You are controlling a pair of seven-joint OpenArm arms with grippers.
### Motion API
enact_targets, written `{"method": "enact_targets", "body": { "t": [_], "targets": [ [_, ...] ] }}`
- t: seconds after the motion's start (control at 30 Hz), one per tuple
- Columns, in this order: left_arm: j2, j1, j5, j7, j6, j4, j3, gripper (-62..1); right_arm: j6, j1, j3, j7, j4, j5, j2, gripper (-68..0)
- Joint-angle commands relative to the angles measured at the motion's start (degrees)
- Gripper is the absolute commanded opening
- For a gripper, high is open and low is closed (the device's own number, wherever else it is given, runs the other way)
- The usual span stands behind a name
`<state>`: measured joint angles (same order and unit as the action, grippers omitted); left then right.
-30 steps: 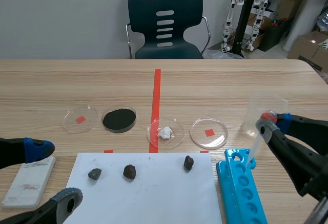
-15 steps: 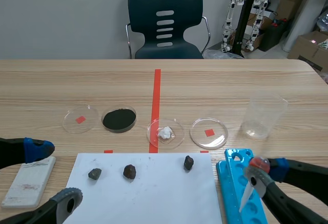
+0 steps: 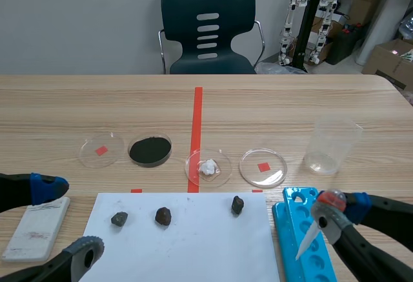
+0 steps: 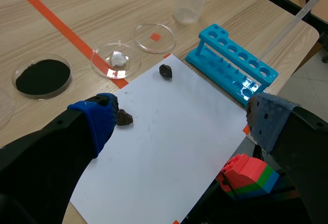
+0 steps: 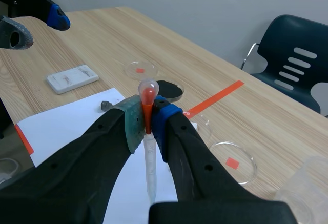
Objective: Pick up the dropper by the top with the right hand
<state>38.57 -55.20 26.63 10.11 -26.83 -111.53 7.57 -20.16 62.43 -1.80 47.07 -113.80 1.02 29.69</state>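
**A:** What has the right tool (image 5: 147, 119) got hold of?

**B:** The dropper (image 5: 149, 162). Its two fingers are pressed onto the orange neck just under the bulb. The bulb stands clear above the pads and the clear tube hangs down below them.

**A:** And where is that, taken from the blue rack (image 3: 290, 221)?

**B:** Over the rack, up off the bench (image 3: 271, 108). In the scene view the dropper tilts, with the bulb higher and the tip lower, across the rack's row of holes. I cannot tell whether the tip touches the rack.

**A:** The left tool (image 4: 179, 119)?

**B:** Spread wide with nothing between its fingers, well apart from the rack, over the far side of the white sheet (image 3: 187, 250). The sheet itself lies just beside the rack.

**A:** Anything else near the rack?

**B:** A clear beaker (image 3: 332, 146) stands just beyond it, upright. One small dark stone (image 3: 237, 205) sits on the sheet's corner nearest the rack.
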Motion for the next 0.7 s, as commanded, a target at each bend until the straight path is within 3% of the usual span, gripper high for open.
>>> {"method": "enact_targets", "body": {
  "t": [0.0, 0.67],
  "targets": [
    [-0.31, 0.33, 0.74, 0.83, -0.15, -0.74, 0.15, -8.4, 0.15, -0.35, -0.13, 0.81, -0.59, 0.68, 0.13, -64.2],
    [-0.31, 0.33, 0.74, 0.83, -0.15, -0.74, 0.15, -8.4, -0.5, -0.35, -0.13, 0.66, -0.59, 0.68, 0.13, -64.2]
  ]
}}
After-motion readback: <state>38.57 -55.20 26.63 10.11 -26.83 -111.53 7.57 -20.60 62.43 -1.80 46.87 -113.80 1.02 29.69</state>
